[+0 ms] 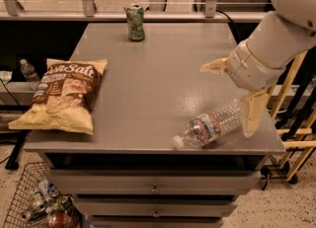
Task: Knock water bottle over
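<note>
The water bottle [211, 125], clear ribbed plastic with a white cap and a red-white-blue label, lies on its side near the front right edge of the grey table [163, 74], cap pointing front-left. My gripper [236, 90] hangs over the table's right side, just above and right of the bottle. Its two tan fingers are spread wide: one finger [213, 66] points left, the other finger [253, 114] points down beside the bottle's base. It holds nothing.
A green drink can [135, 22] stands at the table's back edge. A chip bag [63, 94] lies at the front left. A small clear bottle [28, 73] stands on a lower shelf at left. A wire basket [34, 200] of cans sits on the floor.
</note>
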You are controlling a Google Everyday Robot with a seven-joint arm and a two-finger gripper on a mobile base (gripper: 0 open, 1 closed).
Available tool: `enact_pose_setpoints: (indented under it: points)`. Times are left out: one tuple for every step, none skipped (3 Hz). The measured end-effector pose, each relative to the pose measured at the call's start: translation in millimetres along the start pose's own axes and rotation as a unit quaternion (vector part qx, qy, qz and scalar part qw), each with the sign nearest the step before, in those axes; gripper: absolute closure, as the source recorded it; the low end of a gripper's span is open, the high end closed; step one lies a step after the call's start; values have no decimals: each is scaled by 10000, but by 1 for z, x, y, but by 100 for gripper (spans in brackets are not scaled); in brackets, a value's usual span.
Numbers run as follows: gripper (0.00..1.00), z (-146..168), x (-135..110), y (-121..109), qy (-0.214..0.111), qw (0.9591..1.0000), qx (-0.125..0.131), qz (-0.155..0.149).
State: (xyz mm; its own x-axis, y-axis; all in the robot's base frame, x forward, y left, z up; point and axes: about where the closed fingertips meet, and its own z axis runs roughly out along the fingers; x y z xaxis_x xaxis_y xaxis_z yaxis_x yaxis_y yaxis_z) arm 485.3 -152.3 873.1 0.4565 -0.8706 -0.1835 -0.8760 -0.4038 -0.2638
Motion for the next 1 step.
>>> enact_pose_setpoints:
  points:
    - [0,-4,11,9,-100,9998,-73,150]
